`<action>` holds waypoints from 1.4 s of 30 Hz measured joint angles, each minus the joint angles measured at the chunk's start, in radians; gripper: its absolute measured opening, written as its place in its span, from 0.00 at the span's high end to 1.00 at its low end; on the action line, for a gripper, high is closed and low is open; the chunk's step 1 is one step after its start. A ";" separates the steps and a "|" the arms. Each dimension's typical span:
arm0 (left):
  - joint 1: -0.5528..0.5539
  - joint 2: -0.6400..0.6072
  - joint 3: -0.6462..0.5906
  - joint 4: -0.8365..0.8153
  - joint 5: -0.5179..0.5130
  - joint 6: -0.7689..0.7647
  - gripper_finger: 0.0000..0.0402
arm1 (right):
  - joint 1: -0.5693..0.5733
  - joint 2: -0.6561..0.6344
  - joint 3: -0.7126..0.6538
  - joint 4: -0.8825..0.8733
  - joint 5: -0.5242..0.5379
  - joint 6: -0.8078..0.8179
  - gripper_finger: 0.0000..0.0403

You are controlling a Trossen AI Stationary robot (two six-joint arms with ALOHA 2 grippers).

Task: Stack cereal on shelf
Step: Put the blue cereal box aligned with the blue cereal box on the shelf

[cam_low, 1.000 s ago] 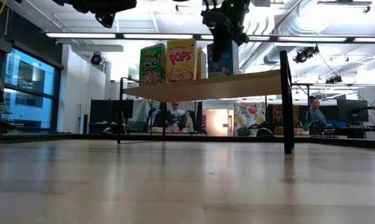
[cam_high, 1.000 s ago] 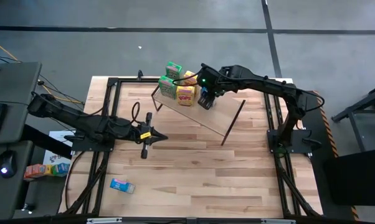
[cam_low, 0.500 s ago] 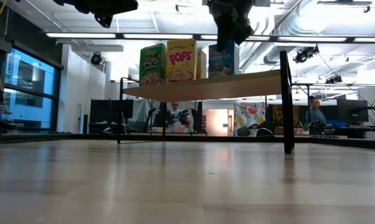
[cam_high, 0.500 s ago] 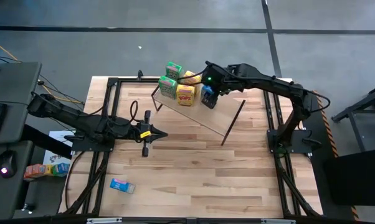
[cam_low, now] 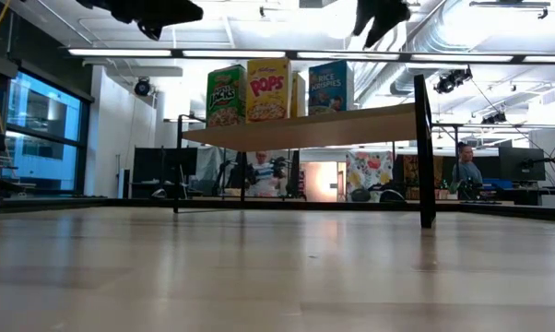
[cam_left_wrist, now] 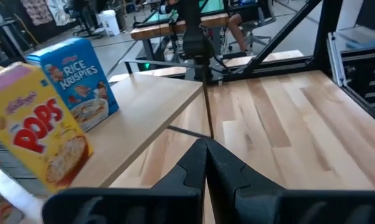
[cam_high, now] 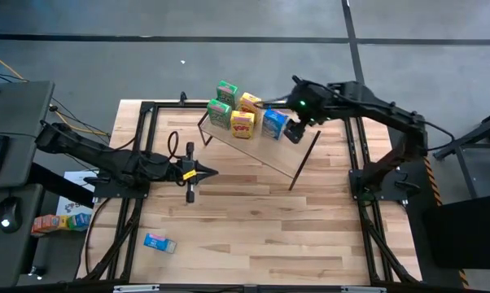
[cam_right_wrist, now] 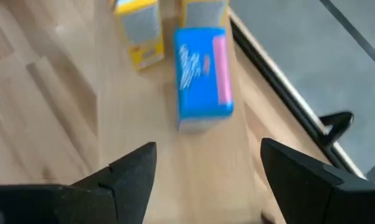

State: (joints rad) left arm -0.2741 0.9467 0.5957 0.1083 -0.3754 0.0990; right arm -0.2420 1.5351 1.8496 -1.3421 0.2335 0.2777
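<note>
The right gripper (cam_high: 295,133), fingers apart, could knock the upright blue cardboard cereal box (cam_high: 273,123) off the light-wood shelf (cam_high: 286,155) edge; the left gripper (cam_high: 190,173) is closed.

The high view looks straight down on the whole table (cam_high: 253,236), shelf (cam_high: 265,150) in the upper middle of the frame. The low view sits at tabletop level, facing across the wood to the shelf (cam_low: 305,129) and the room behind. The left wrist view looks along the shelf (cam_left_wrist: 144,106) from close by. The right wrist view looks down on the blue box (cam_right_wrist: 203,74), which all four views share.
</note>
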 joint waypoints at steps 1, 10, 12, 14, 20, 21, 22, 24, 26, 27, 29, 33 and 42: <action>0.000 -0.004 0.000 -0.005 -0.003 0.000 1.00 | 0.016 -0.013 0.000 -0.022 0.003 0.015 0.32; -0.003 -0.119 0.000 -0.098 -0.003 -0.033 1.00 | 0.296 -0.074 0.000 -0.206 0.243 0.261 0.32; -0.003 -0.149 0.000 -0.117 0.004 -0.045 1.00 | 0.372 -0.072 -0.002 -0.232 0.278 0.333 0.32; -0.003 -0.178 -0.014 -0.100 0.004 -0.050 1.00 | 0.443 -0.084 -0.046 -0.205 0.292 0.376 0.32; -0.003 -0.275 -0.076 -0.036 0.005 -0.054 1.00 | 0.590 -0.177 -0.385 -0.098 0.333 0.556 0.32; -0.003 -0.291 -0.080 -0.036 0.005 -0.053 1.00 | 0.604 -0.198 -0.446 -0.034 0.332 0.566 0.32; -0.004 -0.303 -0.082 -0.035 0.008 -0.054 1.00 | 0.616 -0.218 -0.503 0.041 0.333 0.567 0.32; -0.004 -0.325 -0.090 -0.032 0.026 -0.053 1.00 | 0.636 -0.257 -0.606 0.240 0.334 0.517 0.32; -0.004 -0.338 -0.092 -0.029 0.037 -0.045 1.00 | 0.651 -0.289 -0.698 0.486 0.352 0.409 0.32; -0.004 -0.340 -0.092 -0.028 0.042 -0.045 1.00 | 0.658 -0.301 -0.745 0.626 0.366 0.330 0.32; -0.004 -0.339 -0.092 -0.033 0.051 -0.043 1.00 | 0.664 -0.310 -0.834 0.923 0.377 0.147 0.32; -0.004 -0.332 -0.092 -0.032 0.052 -0.035 1.00 | 0.650 -0.296 -0.979 1.467 0.321 -0.184 0.32; -0.003 -0.332 -0.093 -0.036 0.051 -0.042 1.00 | 0.606 -0.270 -1.066 1.782 0.255 -0.474 0.32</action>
State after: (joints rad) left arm -0.2775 0.6151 0.5030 0.0724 -0.3241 0.0566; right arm 0.3643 1.2650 0.7837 0.4404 0.4881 -0.1965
